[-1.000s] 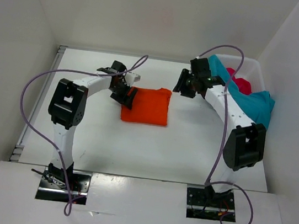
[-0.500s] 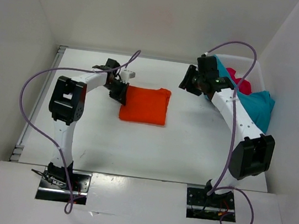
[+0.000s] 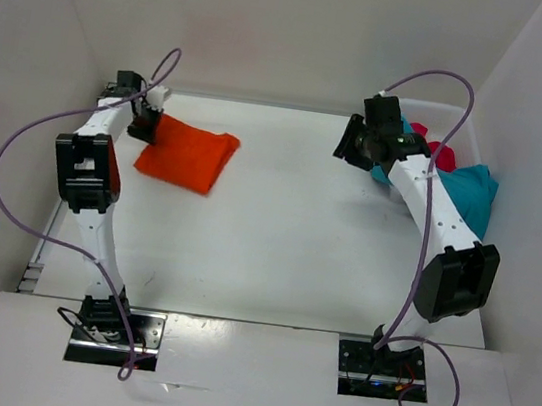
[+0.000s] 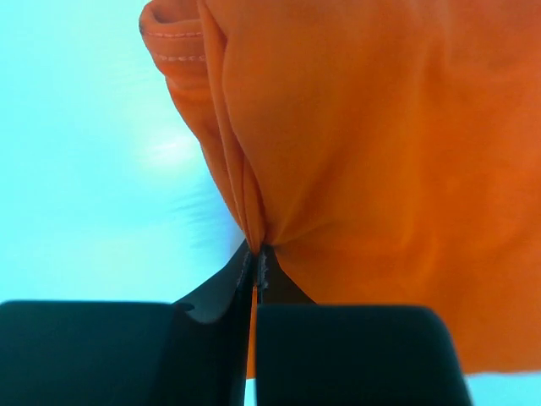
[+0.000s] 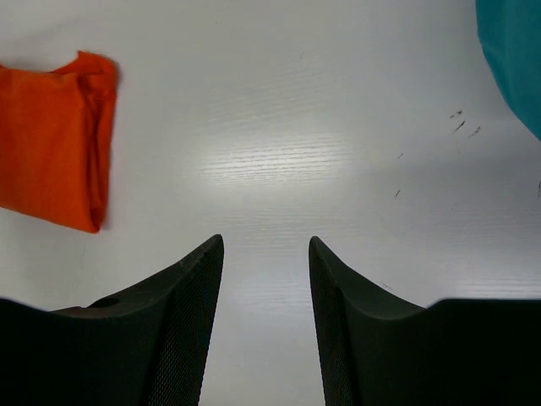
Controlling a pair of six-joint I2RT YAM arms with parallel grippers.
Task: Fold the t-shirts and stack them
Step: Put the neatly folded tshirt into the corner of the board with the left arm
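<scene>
One garment, the orange t-shirt, lay folded into a rough, skewed rectangle on the white table, toward 10 o'clock near the far left corner. The left gripper had its fingers pressed together on a pinch of that shirt's edge. The cloth puckered into creases where the tips met, and a stitched hem showed at 11 o'clock in the wrist view. From above, the grip sat at the shirt's 10 o'clock corner, with the rest of the cloth spread on the table toward 4 o'clock.

The teal t-shirt was draped unfolded over the near rim of the white basket at the table's 2 o'clock. The pink-red t-shirt sat bunched inside it.

The right gripper hung above bare table just at 9 o'clock of the basket, its fingers apart with nothing between them. Its camera saw the orange t-shirt off at 9 o'clock and a teal edge at 1 o'clock.
</scene>
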